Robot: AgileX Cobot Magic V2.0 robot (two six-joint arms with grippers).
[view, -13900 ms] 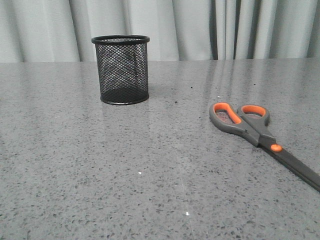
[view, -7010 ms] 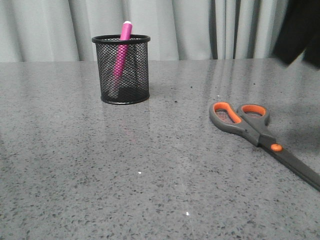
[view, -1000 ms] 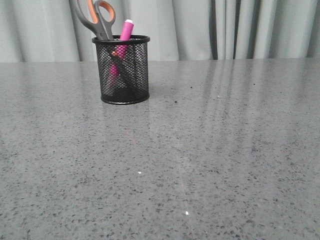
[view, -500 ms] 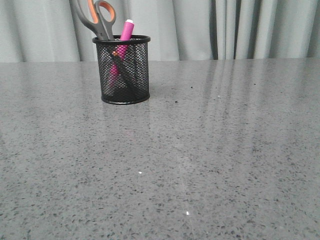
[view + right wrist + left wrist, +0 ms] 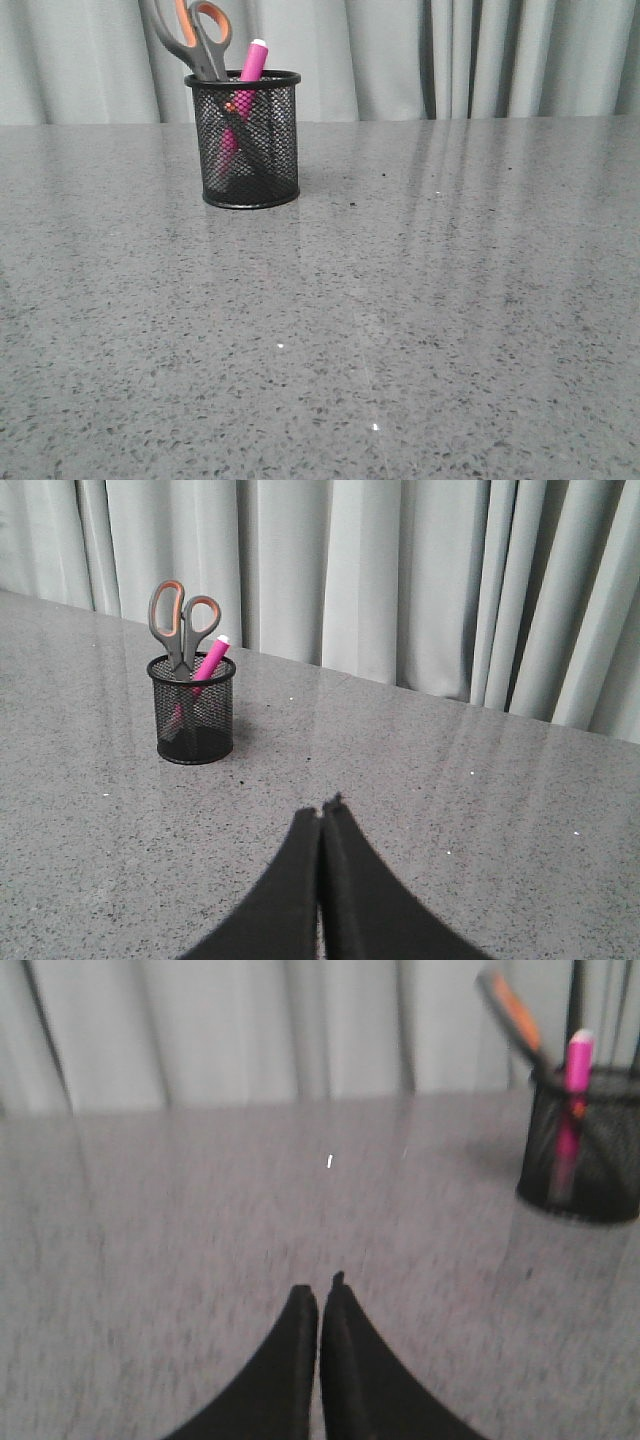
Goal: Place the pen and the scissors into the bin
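The black mesh bin (image 5: 246, 140) stands at the back left of the grey table. The pink pen (image 5: 248, 70) stands in it, white tip up. The scissors (image 5: 195, 38) stand in it blades down, orange-lined handles sticking out above the rim. Bin (image 5: 193, 710), pen (image 5: 205, 665) and scissors (image 5: 180, 620) also show in the right wrist view, and the bin (image 5: 585, 1145) with the pen (image 5: 573, 1080) in the left wrist view. My left gripper (image 5: 320, 1295) is shut and empty above bare table. My right gripper (image 5: 322, 815) is shut and empty, well away from the bin.
A grey speckled tabletop (image 5: 400, 320) fills the front view. Pale grey curtains (image 5: 450, 55) hang behind its far edge. Neither arm shows in the front view.
Over the last second nothing has moved. Earlier the bin stood empty and the scissors lay on the table at the right; now pen and scissors stand in the bin.
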